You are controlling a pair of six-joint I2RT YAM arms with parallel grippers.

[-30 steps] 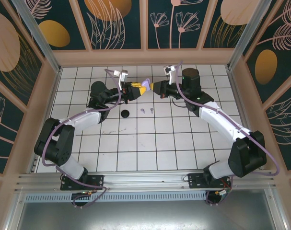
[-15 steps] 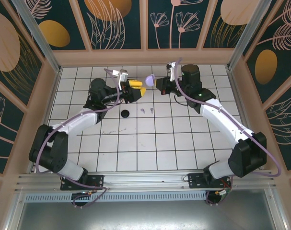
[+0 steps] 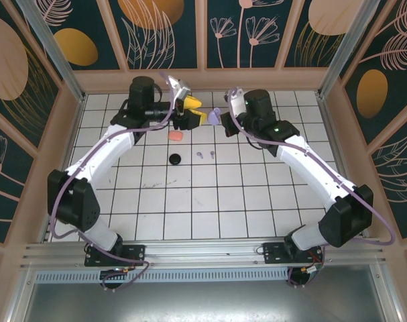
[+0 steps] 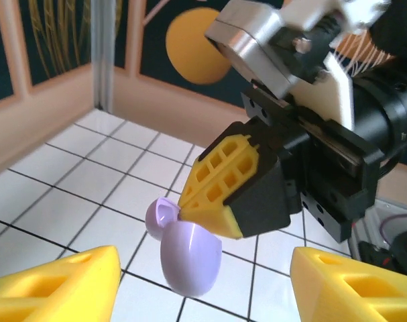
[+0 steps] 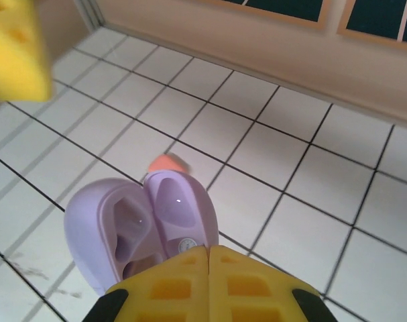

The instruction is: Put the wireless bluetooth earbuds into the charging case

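Earbuds (image 3: 200, 155), blk case (image 3: 176, 159) beside, salmon case (image 3: 176, 136) near, lav case (image 3: 213, 115) in R jaws

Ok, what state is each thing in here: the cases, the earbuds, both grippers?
Lavender egg-shaped plastic charging case: lid open, sockets look empty, held off the table.
Right gripper: shut on that case.
Left gripper: open, empty.
Two lavender stemmed earbuds: loose on the white tiles, apart from each other.
Black round case: resting on the tiles, lid too small to judge.
Salmon-orange rounded case: resting on the tiles, lid too small to judge.
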